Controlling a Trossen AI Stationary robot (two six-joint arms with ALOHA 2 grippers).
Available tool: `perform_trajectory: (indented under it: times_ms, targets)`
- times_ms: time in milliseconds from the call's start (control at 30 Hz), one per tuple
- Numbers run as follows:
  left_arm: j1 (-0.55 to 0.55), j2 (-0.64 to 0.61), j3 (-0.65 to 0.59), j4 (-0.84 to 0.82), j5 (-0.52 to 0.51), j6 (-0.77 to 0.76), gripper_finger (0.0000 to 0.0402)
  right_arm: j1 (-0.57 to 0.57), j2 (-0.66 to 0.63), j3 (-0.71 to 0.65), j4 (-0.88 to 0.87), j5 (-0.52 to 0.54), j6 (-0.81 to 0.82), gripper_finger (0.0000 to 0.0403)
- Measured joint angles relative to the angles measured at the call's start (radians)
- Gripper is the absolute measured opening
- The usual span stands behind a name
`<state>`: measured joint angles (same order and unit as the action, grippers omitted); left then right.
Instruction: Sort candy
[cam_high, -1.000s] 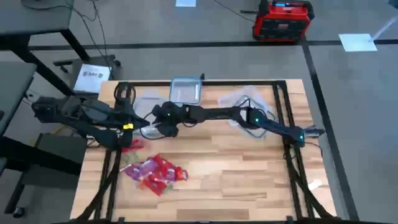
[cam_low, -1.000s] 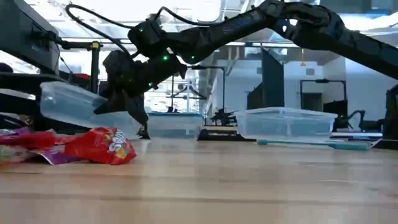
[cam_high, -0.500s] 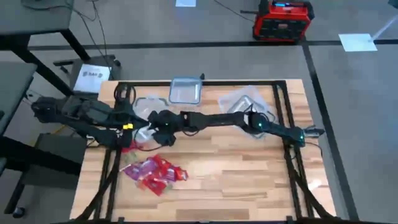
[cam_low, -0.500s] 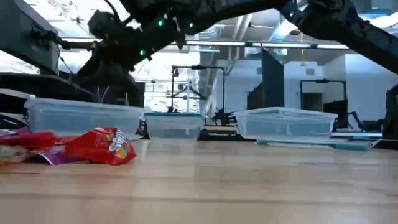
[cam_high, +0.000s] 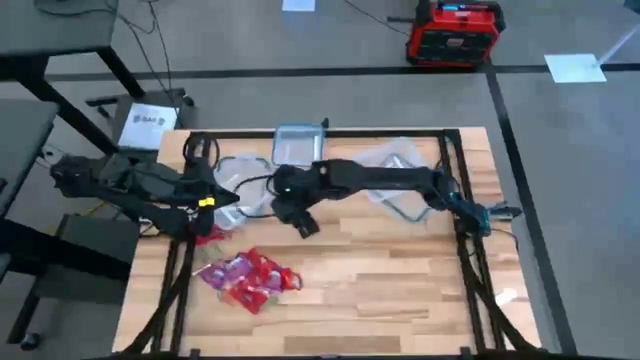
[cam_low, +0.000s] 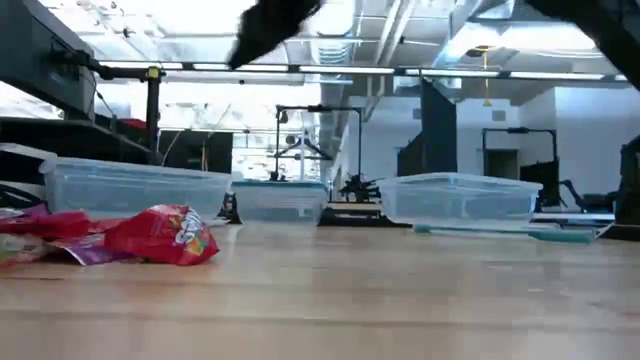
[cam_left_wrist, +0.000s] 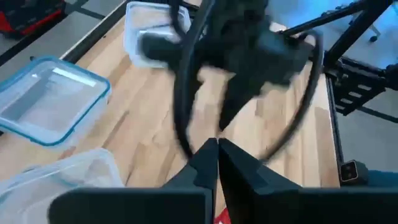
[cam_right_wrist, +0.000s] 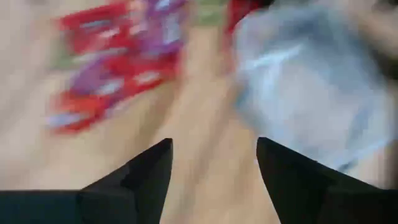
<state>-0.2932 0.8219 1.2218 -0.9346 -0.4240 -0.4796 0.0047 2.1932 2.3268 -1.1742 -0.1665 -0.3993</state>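
The candy (cam_high: 247, 279) is a pile of small red, pink and purple wrapped pieces lying on the wooden table near its left front; it also shows in the low view (cam_low: 160, 235) and, blurred, in the right wrist view (cam_right_wrist: 112, 68). A few red pieces (cam_high: 209, 235) lie apart, closer to the left arm. My right gripper (cam_high: 303, 226) hangs open and empty above the table, right of the left clear tub (cam_high: 243, 178); its fingers stand wide apart in its wrist view (cam_right_wrist: 211, 168). My left gripper (cam_high: 228, 199) waits at the table's left side with its fingertips together (cam_left_wrist: 217, 144).
Three clear tubs stand along the back: the left one (cam_low: 130, 187), a middle one with a bluish rim (cam_high: 298, 146) and a right one (cam_high: 392, 160). A bluish lid (cam_low: 510, 232) lies by the right tub. Bare wood lies in front of the right arm.
A second ago my right gripper held the left tub tilted and off the table. The tub now stands level on the table. The gripper has let go, risen, and gone toward the table's right and near edges.
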Motion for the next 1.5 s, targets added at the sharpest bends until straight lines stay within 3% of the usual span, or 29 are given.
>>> perform_trajectory:
  times_ms: [200, 533, 667, 833, 933, 1000, 1233, 1500]
  targets:
    - [0.0, 0.068, 0.0, 0.009, -0.042, -0.015, 0.0, 0.047, -0.114, -0.202, -0.114, -0.011, 0.186, 0.0211]
    - [0.099, 0.31, -0.001, 0.003, -0.044, 0.012, 0.0, 0.209, -0.37, -0.863, 0.337, 0.064, 0.503, 0.0205]
    - [0.228, 0.397, -0.001, 0.043, -0.009, 0.145, 0.0, 0.302, -0.538, -1.119, 0.61, 0.186, 0.679, 0.0205]
    - [0.487, 0.501, -0.001, 0.225, 0.139, 0.327, 0.0, 0.412, -0.699, -1.35, 0.936, 0.489, 0.795, 0.0205]
    - [0.626, 0.577, -0.001, 0.357, 0.165, 0.351, 0.0, 0.463, -0.745, -1.431, 1.104, 0.678, 0.807, 0.0205]
    - [0.704, 0.632, -0.001, 0.427, 0.176, 0.355, 0.0, 0.485, -0.753, -1.466, 1.171, 0.741, 0.81, 0.0205]
    - [0.921, 0.86, -0.001, 0.61, 0.425, 0.3, 0.0, 0.52, -0.713, -1.492, 1.21, 0.745, 0.814, 0.0205]
    - [0.938, 0.977, 0.003, 0.619, 0.473, 0.309, 0.0, 0.541, -0.666, -1.492, 1.207, 0.743, 0.818, 0.0205]
